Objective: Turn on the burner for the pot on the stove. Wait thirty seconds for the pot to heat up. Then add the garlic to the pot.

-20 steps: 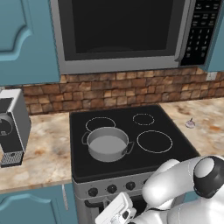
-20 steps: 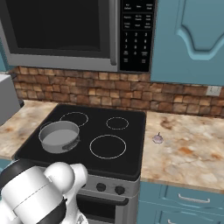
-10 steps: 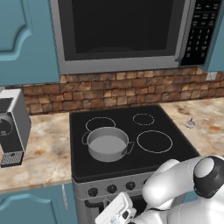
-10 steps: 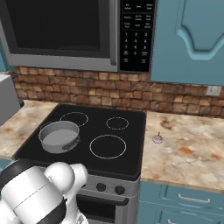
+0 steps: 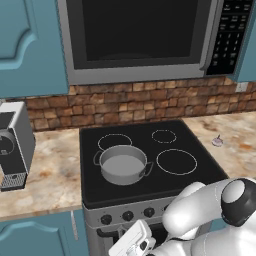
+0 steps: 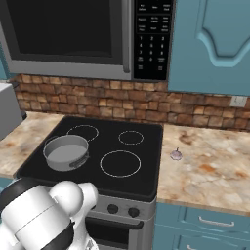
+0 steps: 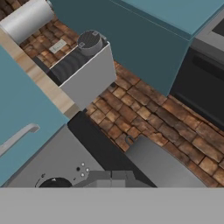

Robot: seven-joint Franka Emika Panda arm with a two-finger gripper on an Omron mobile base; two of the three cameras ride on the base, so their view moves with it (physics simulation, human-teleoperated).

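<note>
From the left base view, the pot point(image 5: 123, 165) sits on the front left ring of the stove point(image 5: 200, 167). The garlic point(image 5: 217, 141) lies on the counter point(image 5: 50, 175) just right of the stove, well apart from the pot. A coffee machine point(image 5: 14, 145) stands at the far left, a microwave point(image 5: 145, 37) hangs above. The arm point(image 5: 210, 215) crosses low before the knobs point(image 5: 128, 216).

From the right base view, pot point(image 6: 66, 152), garlic point(image 6: 176, 155) and stove point(image 6: 146, 141) lie alike.

In the hand view, the gripper point(image 7: 111, 180) has its jaws pressed together, empty, near a knob point(image 7: 54, 183) on the stove front; the coffee machine point(image 7: 85, 70) and pot point(image 7: 162, 164) lie beyond.
</note>
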